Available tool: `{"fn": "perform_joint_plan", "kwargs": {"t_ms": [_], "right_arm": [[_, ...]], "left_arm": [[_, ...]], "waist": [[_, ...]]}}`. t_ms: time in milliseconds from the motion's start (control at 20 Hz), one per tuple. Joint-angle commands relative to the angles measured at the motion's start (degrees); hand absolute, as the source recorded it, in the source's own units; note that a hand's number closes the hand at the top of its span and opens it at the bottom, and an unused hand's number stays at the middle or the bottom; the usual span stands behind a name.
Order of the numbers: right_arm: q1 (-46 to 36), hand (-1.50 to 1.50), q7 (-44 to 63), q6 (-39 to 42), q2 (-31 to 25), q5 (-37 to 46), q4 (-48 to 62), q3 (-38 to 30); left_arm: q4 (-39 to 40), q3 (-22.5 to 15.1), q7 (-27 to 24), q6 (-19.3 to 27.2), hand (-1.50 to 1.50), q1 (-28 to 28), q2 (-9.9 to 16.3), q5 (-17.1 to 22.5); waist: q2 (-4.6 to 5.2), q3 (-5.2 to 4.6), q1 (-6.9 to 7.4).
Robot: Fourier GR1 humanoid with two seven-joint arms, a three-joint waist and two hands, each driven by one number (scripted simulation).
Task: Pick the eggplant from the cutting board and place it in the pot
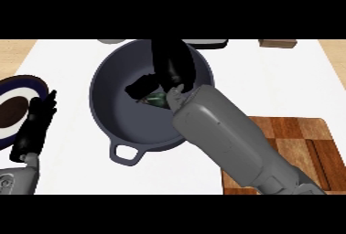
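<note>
1. Now we see our right hand (pixel 170 68) reaching over the pot (pixel 111 91), with the grey forearm running up from the lower right across the near corner of the cutting board (pixel 304 137).
2. Our right hand's dark fingers are curled round the eggplant (pixel 157 97), of which only a dark lump and a greenish stem end show beneath the hand.
3. The eggplant sits inside the pot's rim, over its floor; we cannot tell whether it touches the bottom or hangs just above it, since hand and eggplant are both dark and merge.
4. The pot is a large grey-blue oval with a loop handle at its near end, standing on the white worktop (pixel 283 82) to the left of the cutting board.
5. The cutting board is a brown wooden block pattern at the right, near the view's lower edge.
6. Our left hand (pixel 37 123) rests at the left edge, fingers straight and pointing up, lying over the rim of a dark-rimmed plate (pixel 27 82).
</note>
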Motion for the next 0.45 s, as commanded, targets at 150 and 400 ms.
{"fn": "perform_joint_plan", "kwargs": {"t_ms": [150, 400], "right_arm": [[2.86, -1.5, -8.92, -16.59, 0.05, -2.2, 1.02, -5.91], [11.09, -1.5, -12.16, -16.38, -3.75, -2.81, -7.45, -9.66]], "left_arm": [[0.38, 0.85, -1.49, -0.83, 0.0, 1.55, 0.43, 0.22], [-2.74, 0.93, 0.97, 0.37, 0.0, 2.98, -0.43, -0.52]], "waist": [[-0.06, 0.02, -0.79], [-0.54, 0.06, -2.15]]}}
